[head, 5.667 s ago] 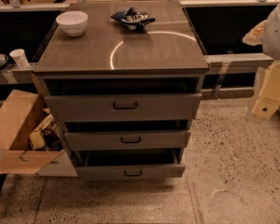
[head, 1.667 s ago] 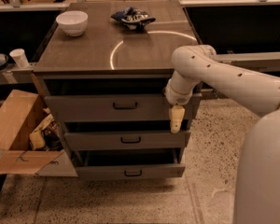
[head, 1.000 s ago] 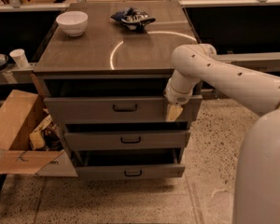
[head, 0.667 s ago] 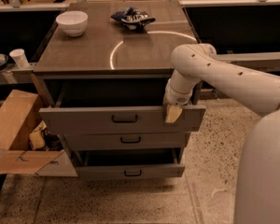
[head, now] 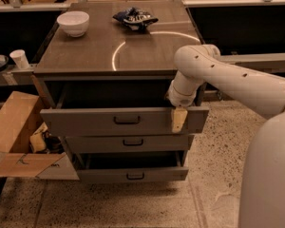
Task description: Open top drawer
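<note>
The top drawer (head: pixel 85 121) is a grey drawer with a wide flat front and a small black bar handle (head: pixel 127 120) at centre. It stands pulled out from the cabinet, its dark inside showing behind the front. My gripper (head: pixel 179 119) hangs from the white arm (head: pixel 218 75) over the drawer front's right part, right of the handle. One tan finger (head: pixel 179 120) lies against the front panel.
Two shallower grey drawers (head: pixel 133 144) sit below, partly out. On the cabinet top (head: pixel 85 51) stand a white bowl (head: pixel 73 23) and a dark crumpled bag (head: pixel 134 17). An open cardboard box (head: pixel 16 137) lies at the left. A white cup (head: pixel 20 59) stands at far left.
The arm came in from the right and set the gripper on the top drawer's right edge. The top drawer has slid out toward me, well past the lower drawers.
</note>
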Tool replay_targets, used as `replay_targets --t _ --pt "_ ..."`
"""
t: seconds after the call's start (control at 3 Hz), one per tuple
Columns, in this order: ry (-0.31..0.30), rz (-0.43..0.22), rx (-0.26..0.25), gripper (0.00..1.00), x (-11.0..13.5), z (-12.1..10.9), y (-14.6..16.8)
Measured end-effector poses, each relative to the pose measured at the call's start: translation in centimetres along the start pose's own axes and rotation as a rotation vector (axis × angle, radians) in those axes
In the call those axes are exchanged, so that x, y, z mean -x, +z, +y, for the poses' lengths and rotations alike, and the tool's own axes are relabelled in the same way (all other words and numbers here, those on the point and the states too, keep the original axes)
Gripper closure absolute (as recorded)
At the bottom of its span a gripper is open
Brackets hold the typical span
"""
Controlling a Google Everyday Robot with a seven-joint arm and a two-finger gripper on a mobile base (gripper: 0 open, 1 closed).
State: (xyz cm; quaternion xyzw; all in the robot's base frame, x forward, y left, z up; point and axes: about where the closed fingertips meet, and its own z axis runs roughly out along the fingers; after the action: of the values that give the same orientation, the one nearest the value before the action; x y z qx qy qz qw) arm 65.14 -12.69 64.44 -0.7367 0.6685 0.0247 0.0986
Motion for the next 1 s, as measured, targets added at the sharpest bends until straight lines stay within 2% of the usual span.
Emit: replay_targets --t 0.33,0.67,1.0 --pt "0.0 0.0 0.0 0.0 0.0 0.0 0.0" --pt "-0.023 -0.006 0.055 0.0 0.6 2.4 -0.3" --pt "-0.041 0.004 0.113 0.0 1.4 5.9 -1.3"
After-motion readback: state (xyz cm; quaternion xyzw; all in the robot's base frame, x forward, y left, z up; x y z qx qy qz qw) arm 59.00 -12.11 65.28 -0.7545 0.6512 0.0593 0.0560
